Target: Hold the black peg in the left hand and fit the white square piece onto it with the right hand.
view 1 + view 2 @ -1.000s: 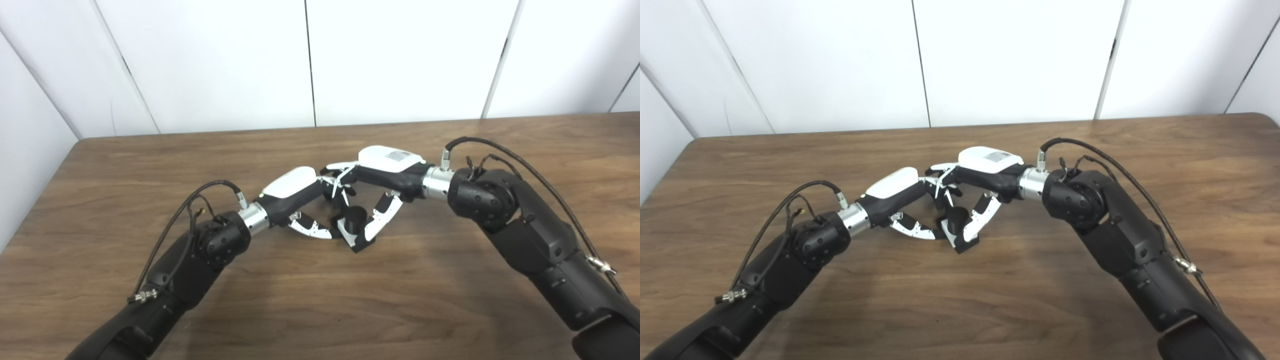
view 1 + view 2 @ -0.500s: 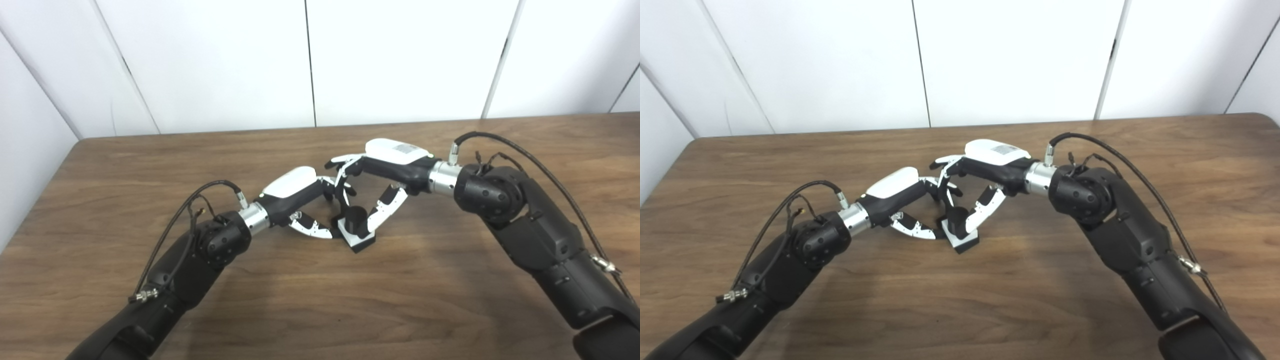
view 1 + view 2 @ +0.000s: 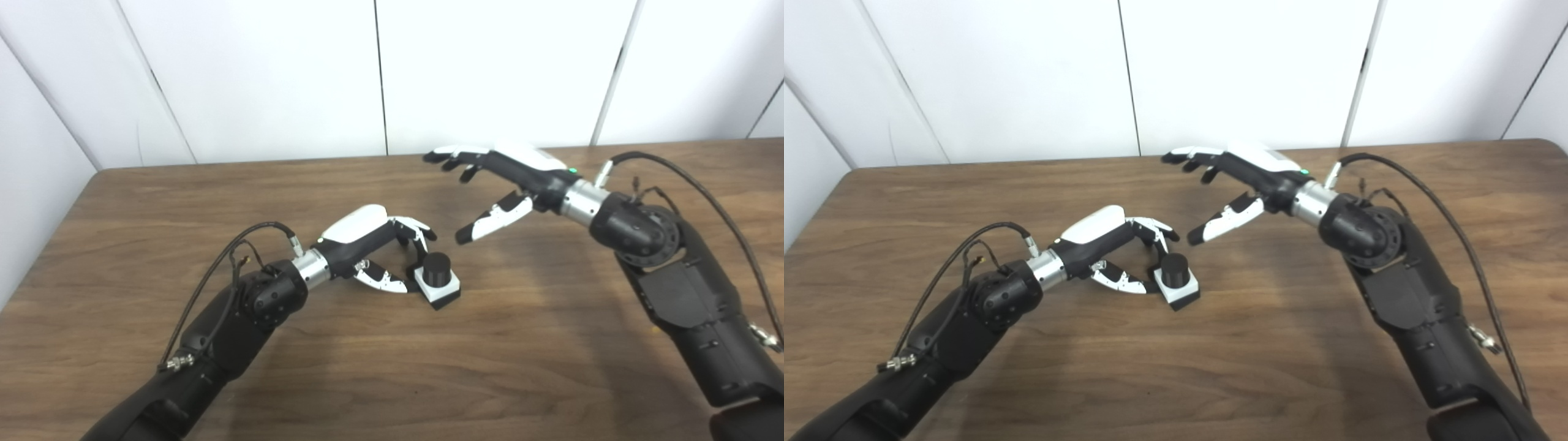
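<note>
Left eye view: the black peg [image 3: 437, 267] stands upright through the white square piece [image 3: 438, 288], and the assembled pair sits on the brown bench [image 3: 392, 367] a little right of the picture's middle. A dark base edge shows under the white square piece. The left hand [image 3: 373, 245] lies at the pair's 9 o'clock side, low over the bench. Its fingers [image 3: 419, 228] curl down behind the peg at about 11 o'clock, and its thumb reaches the near left corner of the white piece, so the hand cups the pair; whether it truly grips cannot be told. The right hand [image 3: 499, 184] hangs in the air at about 1 o'clock from the peg, well apart from it. Its fingers are spread and extended toward the left, the thumb pointing down toward the bench, and it holds nothing.

Right eye view: the same scene, set a little leftward. The peg [image 3: 1174, 268] rises from the white square piece [image 3: 1181, 289], which rests flat on the bench [image 3: 1213, 380]. The left hand [image 3: 1108, 236] brackets the pair from 9 to 11 o'clock. The right hand [image 3: 1240, 184] is raised, empty, fingers [image 3: 1185, 156] apart.
</note>
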Controlling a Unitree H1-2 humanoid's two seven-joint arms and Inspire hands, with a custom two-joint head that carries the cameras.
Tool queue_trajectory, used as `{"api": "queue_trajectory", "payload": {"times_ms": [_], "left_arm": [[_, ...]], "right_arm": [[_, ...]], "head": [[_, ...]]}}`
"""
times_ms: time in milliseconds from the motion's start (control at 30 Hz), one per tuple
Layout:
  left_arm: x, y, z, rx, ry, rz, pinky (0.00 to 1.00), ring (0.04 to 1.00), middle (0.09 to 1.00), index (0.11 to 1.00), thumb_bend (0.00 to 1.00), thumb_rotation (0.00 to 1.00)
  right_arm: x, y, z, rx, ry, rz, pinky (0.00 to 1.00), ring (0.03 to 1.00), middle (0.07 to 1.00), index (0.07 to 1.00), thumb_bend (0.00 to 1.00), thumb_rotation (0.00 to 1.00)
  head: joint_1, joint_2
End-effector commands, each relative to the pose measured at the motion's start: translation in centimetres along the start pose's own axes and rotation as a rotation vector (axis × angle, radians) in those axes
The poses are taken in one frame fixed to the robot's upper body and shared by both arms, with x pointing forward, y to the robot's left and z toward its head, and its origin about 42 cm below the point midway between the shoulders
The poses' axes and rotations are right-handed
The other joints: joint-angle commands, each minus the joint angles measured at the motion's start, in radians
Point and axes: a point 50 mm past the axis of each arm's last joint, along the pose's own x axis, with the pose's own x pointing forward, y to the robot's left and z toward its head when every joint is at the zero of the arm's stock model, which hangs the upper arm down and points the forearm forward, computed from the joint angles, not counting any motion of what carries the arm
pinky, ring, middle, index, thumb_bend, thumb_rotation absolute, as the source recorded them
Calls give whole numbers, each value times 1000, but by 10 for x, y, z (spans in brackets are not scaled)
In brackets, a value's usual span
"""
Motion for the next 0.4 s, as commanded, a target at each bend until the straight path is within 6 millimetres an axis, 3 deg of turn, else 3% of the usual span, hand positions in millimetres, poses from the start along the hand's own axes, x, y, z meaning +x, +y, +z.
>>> {"api": "queue_trajectory", "payload": {"times_ms": [0, 367], "left_arm": [[1, -30, 0, -7, 14, -136, 695, 822, 809, 492, 520, 80], [-1, -28, 0, -10, 16, -132, 701, 832, 813, 492, 522, 73]], "right_arm": [[-3, -10, 1, 44, -18, -107, 677, 788, 813, 796, 813, 418], [-32, 35, -14, 195, 125, -307, 628, 736, 777, 739, 691, 297]], "head": [[-2, 1], [-9, 4]]}}
